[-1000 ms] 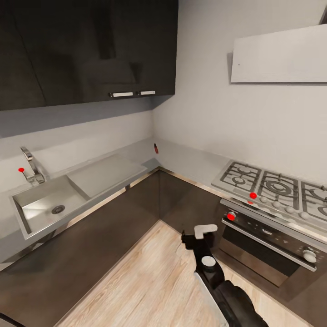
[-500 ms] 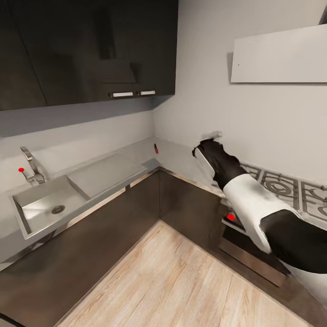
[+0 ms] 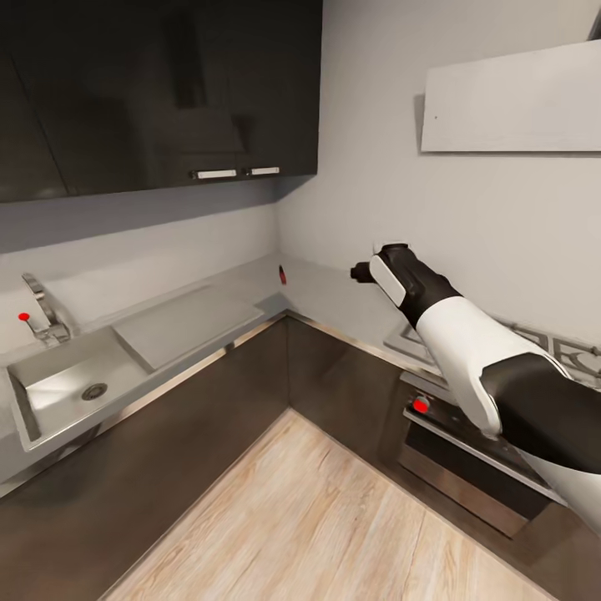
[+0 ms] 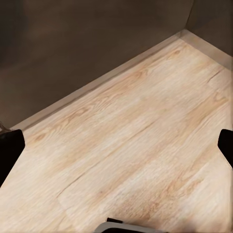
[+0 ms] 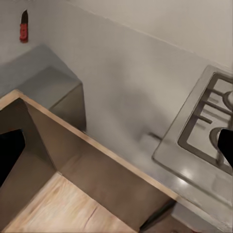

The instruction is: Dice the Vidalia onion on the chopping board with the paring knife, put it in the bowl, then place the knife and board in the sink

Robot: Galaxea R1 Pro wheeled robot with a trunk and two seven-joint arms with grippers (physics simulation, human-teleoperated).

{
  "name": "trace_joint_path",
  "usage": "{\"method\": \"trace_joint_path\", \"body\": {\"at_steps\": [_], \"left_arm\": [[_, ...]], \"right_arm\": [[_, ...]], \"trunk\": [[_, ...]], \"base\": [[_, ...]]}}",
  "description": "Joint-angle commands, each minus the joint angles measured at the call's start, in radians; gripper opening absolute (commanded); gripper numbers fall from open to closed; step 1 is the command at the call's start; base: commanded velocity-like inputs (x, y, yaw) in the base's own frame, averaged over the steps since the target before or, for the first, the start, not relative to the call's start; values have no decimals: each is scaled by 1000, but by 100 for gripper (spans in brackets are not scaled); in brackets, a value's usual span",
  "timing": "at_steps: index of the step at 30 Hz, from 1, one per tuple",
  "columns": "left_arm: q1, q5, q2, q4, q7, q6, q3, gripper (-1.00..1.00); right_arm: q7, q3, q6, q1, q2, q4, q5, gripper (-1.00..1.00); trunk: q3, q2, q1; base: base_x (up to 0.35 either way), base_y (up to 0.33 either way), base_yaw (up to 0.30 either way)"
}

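Head view: your right arm [image 3: 467, 351] reaches over the countertop [image 3: 334, 296] beside the hob; its gripper [image 3: 367, 269] can't be read. The sink [image 3: 58, 384] sits far along the counter.

Left wrist: fingers [image 4: 9, 150] spread wide above wooden floor [image 4: 126, 145].

Right wrist: fingers [image 5: 9, 150] parted, empty; the knife [image 5: 23, 25] stands in the counter's corner, well away from the hob [image 5: 208, 131].

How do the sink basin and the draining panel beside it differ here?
The sink basin is sunken, with a round drain; the draining panel is flat, with no hole. The basin looks shinier, with bright reflections, while the panel is a duller, even grey. The tap stands behind the basin, not the panel. Both are rectangular, grey, and set into the countertop.
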Motion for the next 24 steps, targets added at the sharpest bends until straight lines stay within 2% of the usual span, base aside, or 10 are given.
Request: {"method": "trace_joint_path", "body": {"at_steps": [1,5,11,13,16,24], "left_arm": [[0,2,-1,-2,0,-1,2,100],[0,1,-1,-2,0,0,2,100],[0,1,-1,-3,0,-1,2,100],[0,2,-1,-3,1,0,3,100],[0,1,-1,-3,0,0,2,100],[0,1,0,-3,0,-1,2,100]], "right_arm": [[-3,8,2,0,-1,0,-10,100],[4,7,0,0,-1,15,-8,100],[7,7,-17,1,0,48,-10,100],[7,7,-41,1,9,69,-9,100],[7,8,-79,1,21,106,-8,100],[7,8,-92,1,25,120,-8,100]], "trunk": [[-2,-2,1],[-2,-2,1],[-2,-2,1],[-2,-2,1],[-2,-2,1],[-2,-2,1]], "base": [[228,-196,0],[232,-205,62],[226,-222,237],[176,-161,274],[133,-49,280],[200,10,283]]}}
